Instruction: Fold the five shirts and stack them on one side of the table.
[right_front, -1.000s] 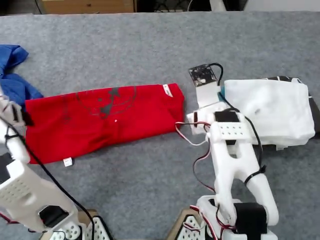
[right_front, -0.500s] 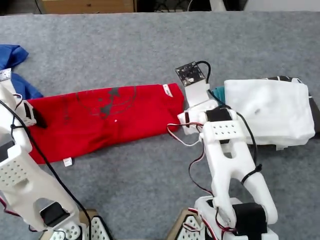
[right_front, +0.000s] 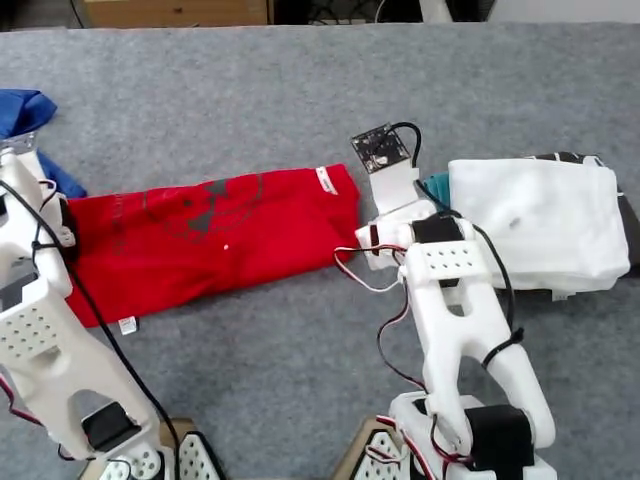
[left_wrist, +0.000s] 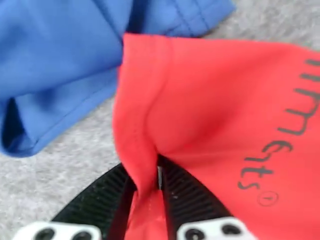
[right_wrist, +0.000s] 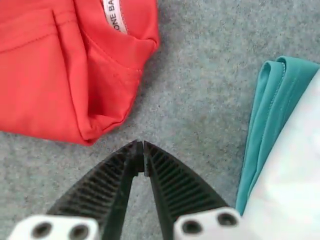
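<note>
My left gripper (left_wrist: 157, 172) is pinching the red shirt (right_front: 215, 240). A fold of its edge stands between my two black fingers (left_wrist: 190, 197), and they press together on the cloth. This is at the left end of the shirt, close to the left side of the table (right_front: 300, 90).

The red shirt lies as a long band across the middle and left part of the grey table. It has dark print on top and a white label (right_front: 325, 180) at its right end. The blue shirt (right_front: 20, 110) lies crumpled at the far left side. It touches the red shirt just beside my left gripper.

My right gripper (right_wrist: 140, 150) is pressed together and holds nothing. It is over the bare table surface, in the gap between the right end of the red shirt and the stack.

The stack is on the right side of the table. The white shirt (right_front: 535, 225) lies folded on top. Under it is the teal shirt (right_wrist: 270, 105), and its folded edge comes out toward my right gripper. A dark shirt (right_front: 560, 157) is at the bottom, and I see it as a narrow strip at the far and right edges.
</note>
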